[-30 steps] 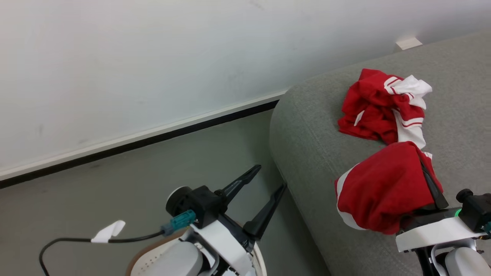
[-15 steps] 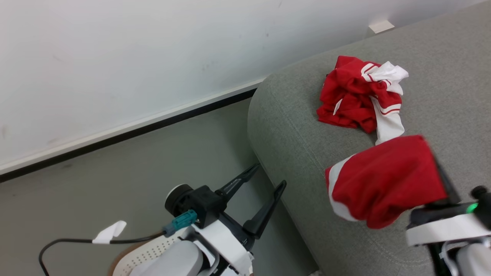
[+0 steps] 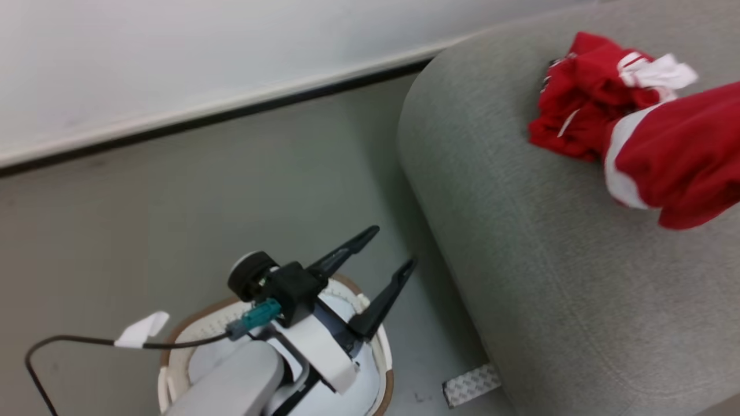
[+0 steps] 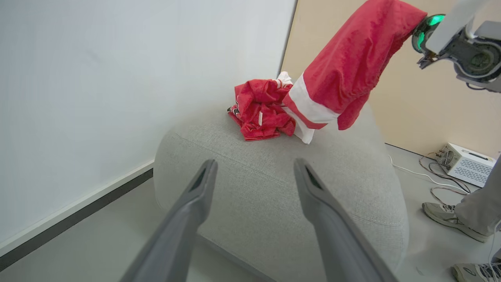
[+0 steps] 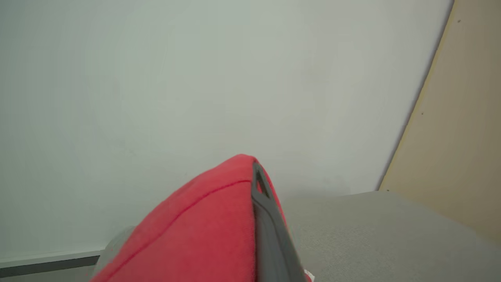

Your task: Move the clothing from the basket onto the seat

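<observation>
A crumpled piece of red clothing [image 3: 581, 95] with white trim lies on the light-grey seat [image 3: 549, 260]; it also shows in the left wrist view as the heap [image 4: 260, 113]. A second red garment [image 3: 682, 150] with a white band hangs above the seat, draped over my right gripper [image 5: 250, 176], which is shut on it; one dark finger [image 5: 266, 227] shows beside the fabric. From the left wrist view that garment [image 4: 352, 66] dangles with its lower end near the heap. My left gripper [image 3: 392, 247] stands open and holds nothing above the white basket [image 3: 383, 352] with its tan rim.
Grey floor runs between the wall's dark baseboard [image 3: 231, 112] and the seat. A textured white strip [image 3: 469, 384] lies on the floor by the seat's foot. A person's shoes [image 4: 446, 215] and a white box [image 4: 465, 164] with cables are beyond the seat.
The head camera has tilted down, bringing the basket into view. My right gripper has carried the hanging garment higher and further over the seat, toward the heap. The left gripper stays open.
</observation>
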Available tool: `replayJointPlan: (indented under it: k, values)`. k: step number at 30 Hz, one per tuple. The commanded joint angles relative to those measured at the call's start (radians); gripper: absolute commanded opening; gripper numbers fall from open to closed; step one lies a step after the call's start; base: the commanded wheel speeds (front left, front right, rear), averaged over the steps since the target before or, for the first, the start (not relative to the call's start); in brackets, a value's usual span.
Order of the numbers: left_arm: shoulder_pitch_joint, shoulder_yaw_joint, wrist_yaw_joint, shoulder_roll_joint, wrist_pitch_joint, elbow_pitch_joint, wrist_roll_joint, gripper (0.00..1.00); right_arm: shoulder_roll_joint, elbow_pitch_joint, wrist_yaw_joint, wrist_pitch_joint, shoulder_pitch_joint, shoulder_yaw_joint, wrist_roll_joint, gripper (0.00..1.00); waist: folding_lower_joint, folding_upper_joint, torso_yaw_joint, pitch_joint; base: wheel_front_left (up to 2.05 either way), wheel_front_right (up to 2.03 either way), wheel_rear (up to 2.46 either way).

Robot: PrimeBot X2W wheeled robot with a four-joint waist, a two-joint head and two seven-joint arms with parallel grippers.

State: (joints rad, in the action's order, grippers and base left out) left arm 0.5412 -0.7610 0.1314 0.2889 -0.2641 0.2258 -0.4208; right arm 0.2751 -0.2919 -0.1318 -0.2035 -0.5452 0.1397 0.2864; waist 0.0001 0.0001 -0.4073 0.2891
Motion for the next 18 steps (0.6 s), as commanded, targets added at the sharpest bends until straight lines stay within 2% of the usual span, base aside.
replayJointPlan:
  k: [1, 3, 4, 7, 13, 15, 18]
  values:
    - [0.018, 0.000, -0.001, 0.020, 0.001, -0.003, -0.004, 1.00, 0.019, -0.020, 0.002, 0.014, -0.040, 0.017, -0.026, 0.00, -0.0001, -0.0001, 0.045, 0.070, 0.00, 0.00, 0.00]
    - [0.034, -0.002, -0.001, 0.036, 0.003, -0.012, -0.011, 1.00, 0.037, -0.045, 0.002, 0.041, -0.086, 0.045, -0.041, 0.00, -0.0001, -0.0001, 0.065, 0.110, 0.00, 0.00, 0.00]
    - [0.054, 0.000, -0.001, 0.060, 0.005, -0.022, -0.015, 1.00, 0.074, -0.098, 0.002, 0.071, -0.154, 0.072, -0.087, 0.00, -0.0001, -0.0001, 0.093, 0.162, 0.00, 0.00, 0.00]
    - [0.074, -0.003, -0.001, 0.073, 0.006, -0.030, -0.019, 1.00, 0.102, -0.179, 0.002, 0.108, -0.215, 0.083, -0.119, 0.00, -0.0001, -0.0001, 0.124, 0.208, 0.00, 0.00, 0.00]
    - [0.102, -0.006, -0.001, 0.080, 0.003, -0.031, -0.027, 1.00, 0.176, -0.387, 0.002, 0.220, -0.314, 0.052, -0.205, 0.00, -0.0001, -0.0001, 0.181, 0.258, 0.00, 0.00, 0.00]
    - [0.104, -0.003, -0.001, 0.076, 0.002, -0.027, -0.033, 1.00, 0.188, -0.453, 0.002, 0.290, -0.332, 0.030, -0.230, 0.07, -0.0001, -0.0001, 0.195, 0.263, 0.00, 0.00, 0.00]
    - [0.101, 0.006, -0.001, 0.072, 0.000, -0.018, -0.036, 1.00, 0.195, -0.528, 0.002, 0.390, -0.354, 0.010, -0.238, 0.08, -0.0001, -0.0001, 0.207, 0.264, 0.00, 0.00, 0.00]
